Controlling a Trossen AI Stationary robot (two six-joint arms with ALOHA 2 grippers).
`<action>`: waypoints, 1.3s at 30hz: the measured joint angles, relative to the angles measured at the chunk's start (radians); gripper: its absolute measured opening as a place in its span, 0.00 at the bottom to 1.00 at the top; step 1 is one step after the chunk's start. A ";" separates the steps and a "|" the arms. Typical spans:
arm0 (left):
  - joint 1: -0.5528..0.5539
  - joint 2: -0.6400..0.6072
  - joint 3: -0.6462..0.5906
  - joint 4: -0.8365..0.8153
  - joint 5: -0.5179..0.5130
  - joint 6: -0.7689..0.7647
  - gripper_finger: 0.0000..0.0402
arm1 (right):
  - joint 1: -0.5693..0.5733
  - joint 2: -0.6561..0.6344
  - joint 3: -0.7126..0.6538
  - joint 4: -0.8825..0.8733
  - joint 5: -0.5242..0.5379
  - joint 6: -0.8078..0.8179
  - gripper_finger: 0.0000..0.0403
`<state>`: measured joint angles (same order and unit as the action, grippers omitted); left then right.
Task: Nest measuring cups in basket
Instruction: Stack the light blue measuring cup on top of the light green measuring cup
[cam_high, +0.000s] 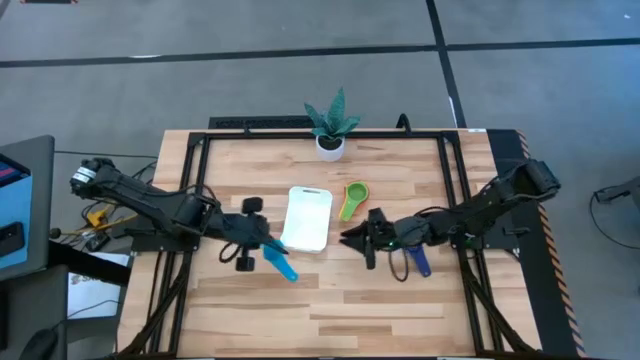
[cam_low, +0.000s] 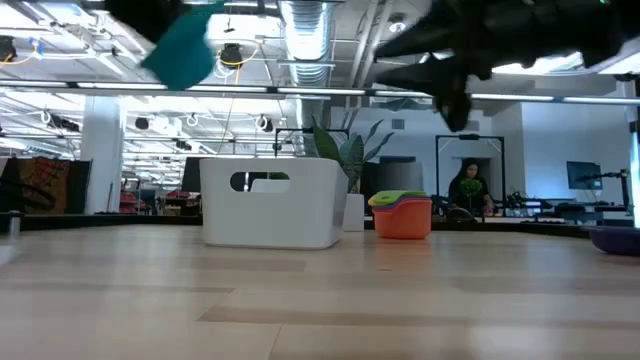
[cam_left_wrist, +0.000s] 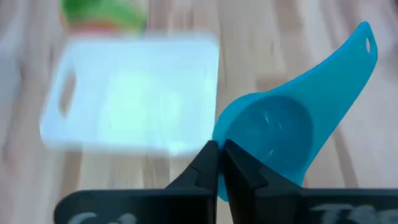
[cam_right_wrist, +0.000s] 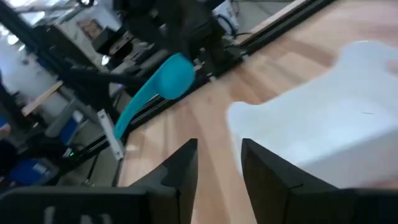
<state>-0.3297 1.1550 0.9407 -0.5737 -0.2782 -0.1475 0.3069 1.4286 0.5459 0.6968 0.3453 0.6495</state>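
My left gripper (cam_left_wrist: 221, 160) is shut on a light blue measuring cup (cam_left_wrist: 273, 134), which the low view shows well above the table (cam_low: 185, 45), just near-left of the white basket (cam_high: 308, 218). The basket stands on the table's middle. Right of it, a stack of green, yellow and orange cups (cam_low: 402, 213) rests on the table (cam_high: 352, 198). A navy cup (cam_high: 421, 262) lies under my right arm. My right gripper (cam_right_wrist: 219, 158) stands open beside the basket's right side, with nothing between its fingers. My left gripper pinches the wall of the light blue cup's bowl at the rim (cam_left_wrist: 219, 138), on the side opposite the handle, between its two fingertips. The cup is lifted clear of the table, and its handle (cam_left_wrist: 351, 56) points away from the fingers.
A potted plant in a white pot (cam_high: 330, 143) stands at the table's far edge, behind the basket. A dark frame (cam_high: 200, 150) runs along the far, left and right sides. Bare wood lies toward the near edge.
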 joint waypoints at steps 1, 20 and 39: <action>0.009 0.007 0.005 0.043 -0.002 0.029 0.00 | 0.000 0.025 0.028 -0.004 -0.012 -0.007 0.37; 0.071 0.308 0.195 0.170 -0.207 0.353 0.00 | -0.052 0.130 0.330 -0.339 -0.197 -0.076 0.34; 0.099 0.336 0.211 0.238 -0.249 0.415 0.00 | -0.073 0.130 0.333 -0.430 -0.209 -0.044 0.24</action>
<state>-0.2310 1.4914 1.1519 -0.3361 -0.5269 0.2672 0.2337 1.5589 0.8791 0.2672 0.1368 0.6060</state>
